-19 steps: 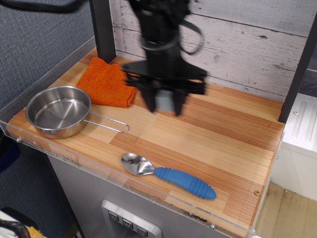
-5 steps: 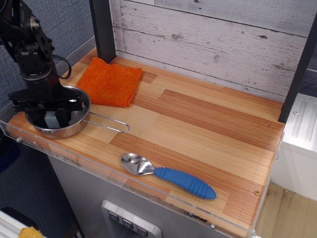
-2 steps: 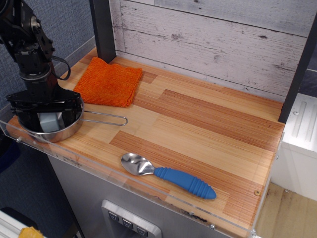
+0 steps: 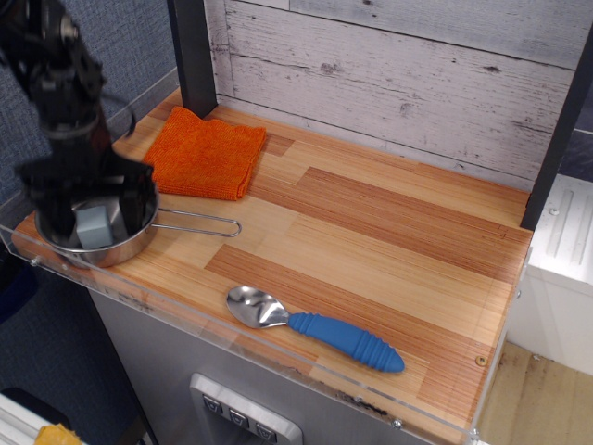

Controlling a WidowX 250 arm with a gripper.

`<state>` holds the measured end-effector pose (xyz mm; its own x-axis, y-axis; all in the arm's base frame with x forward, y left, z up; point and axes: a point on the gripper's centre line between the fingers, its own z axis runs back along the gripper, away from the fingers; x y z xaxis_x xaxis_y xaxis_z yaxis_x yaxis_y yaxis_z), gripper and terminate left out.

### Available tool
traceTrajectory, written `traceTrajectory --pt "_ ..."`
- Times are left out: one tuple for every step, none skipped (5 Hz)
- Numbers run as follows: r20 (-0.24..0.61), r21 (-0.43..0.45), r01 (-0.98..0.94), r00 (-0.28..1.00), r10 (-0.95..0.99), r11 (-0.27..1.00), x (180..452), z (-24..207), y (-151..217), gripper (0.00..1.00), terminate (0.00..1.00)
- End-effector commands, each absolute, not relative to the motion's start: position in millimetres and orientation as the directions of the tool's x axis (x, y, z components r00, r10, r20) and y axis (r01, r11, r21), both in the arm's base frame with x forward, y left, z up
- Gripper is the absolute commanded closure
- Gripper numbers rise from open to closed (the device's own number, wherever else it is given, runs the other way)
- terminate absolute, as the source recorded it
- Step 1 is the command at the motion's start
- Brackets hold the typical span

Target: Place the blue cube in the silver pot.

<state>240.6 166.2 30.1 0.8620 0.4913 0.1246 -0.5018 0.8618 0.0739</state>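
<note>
The blue cube (image 4: pixel 94 228), small and pale grey-blue, lies inside the silver pot (image 4: pixel 128 247) at the table's left front corner. The pot's thin wire handle (image 4: pixel 198 223) points right. My gripper (image 4: pixel 90 206) is motion-blurred directly over the pot. Its dark fingers stand apart on either side of the cube, with a gap between them and the cube. The gripper looks open, and the arm hides part of the pot's far rim.
An orange cloth (image 4: pixel 206 154) lies behind the pot to the right. A metal spoon with a blue handle (image 4: pixel 345 339) lies near the front edge. A dark post (image 4: pixel 192 51) stands at the back left. A clear plastic lip (image 4: pixel 56 262) runs along the table's front and left edges.
The gripper carried the cube from the table's middle to the pot and lowered it in. In the last half second the gripper blurs as it moves; the cube stays in the pot.
</note>
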Motion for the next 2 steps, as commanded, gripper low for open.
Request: traceTrajectory --pt "0.287 0.125 -0.442 0.873 0.395 0.888 256 108 157 0.0 0.0" --pt "0.328 0.1 -0.406 0.875 0.355 0.908 260 126 146 0.0 0.0"
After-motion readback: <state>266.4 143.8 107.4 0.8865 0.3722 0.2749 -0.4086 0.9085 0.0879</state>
